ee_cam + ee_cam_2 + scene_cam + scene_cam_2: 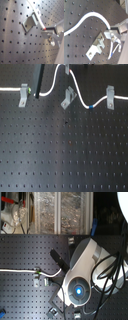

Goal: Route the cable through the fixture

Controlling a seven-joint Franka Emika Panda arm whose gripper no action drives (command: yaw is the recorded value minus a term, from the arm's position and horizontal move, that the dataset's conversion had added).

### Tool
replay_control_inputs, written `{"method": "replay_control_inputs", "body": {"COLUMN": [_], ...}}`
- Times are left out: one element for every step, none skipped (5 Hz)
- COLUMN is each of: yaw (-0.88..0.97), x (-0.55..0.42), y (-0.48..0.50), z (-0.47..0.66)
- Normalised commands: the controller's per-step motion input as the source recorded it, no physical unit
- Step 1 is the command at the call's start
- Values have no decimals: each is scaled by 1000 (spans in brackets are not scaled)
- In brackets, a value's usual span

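- First exterior view: the long thin white flexible cable (80,91) is seen draped over the black perforated bench (65,154), rising to a hump just above the small grey slanted metal fixture (67,98), then dipping to a blue band.
- The end effector (66,69) is placed at the hump's top, above and a little behind the fixture; the cable's long axis runs roughly along the slot.
- In the second wrist view the end effector appears closed on the cable.
- Two upright grey clips (23,95) flank the fixture.
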Motion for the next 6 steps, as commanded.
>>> {"method": "replay_control_inputs", "body": {"yaw": [0,343,286,0,0,0], "x": [-11,-52,-86,1,-11,2], "y": [11,213,156,0,19,1], "z": [107,159,105,58,546,11]}}
